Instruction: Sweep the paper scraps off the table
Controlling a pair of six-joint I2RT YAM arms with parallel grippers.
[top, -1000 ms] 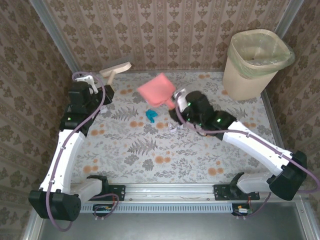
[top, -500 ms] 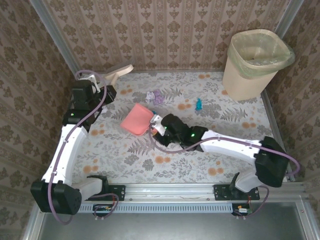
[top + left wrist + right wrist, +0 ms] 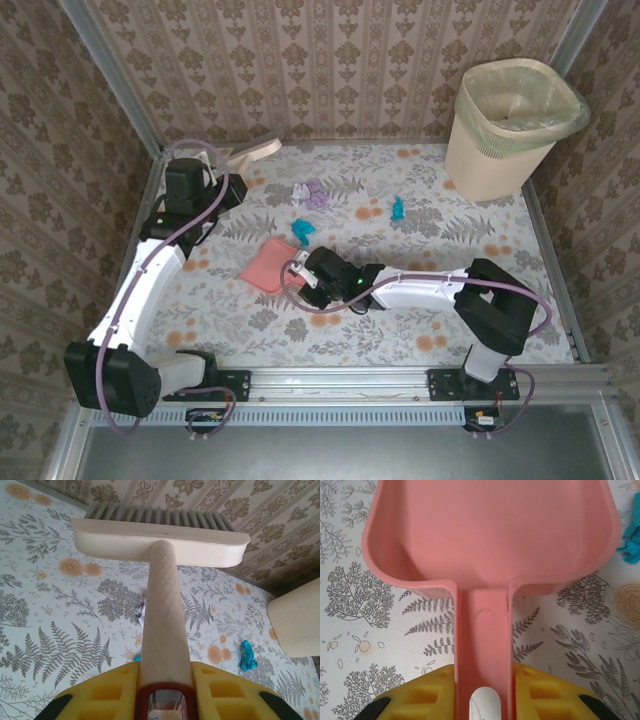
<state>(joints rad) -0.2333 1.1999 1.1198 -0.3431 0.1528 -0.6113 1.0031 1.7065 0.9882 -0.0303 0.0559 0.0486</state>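
Since the earlier frame the right arm has pulled the pink dustpan (image 3: 270, 262) in toward the front rail. A near teal scrap (image 3: 300, 230) now lies bare just beyond the pan's far corner. The left arm has barely moved, keeping the brush (image 3: 255, 150) up against the back wall. Left gripper (image 3: 165, 675): jaws clenched round the cream brush handle, bristles pointing away, head raised off the table (image 3: 450, 250). Right gripper (image 3: 482, 680): jaws clamped on the dustpan's flat handle. The pan sits low over the print, and I can't tell whether it touches. It is empty. The other scraps are loose on the table toward the back: the purple and white scraps (image 3: 310, 193) left of middle, and a far teal scrap (image 3: 398, 207) further right, toward the bin (image 3: 512, 130). The step looks like lining up the tools, with no sweeping begun. The pan's mouth faces left, with the near teal scrap off its side. The next move probably needs the lip turned toward the scraps and pressed flat. The brush would then come down behind them and draw them in.
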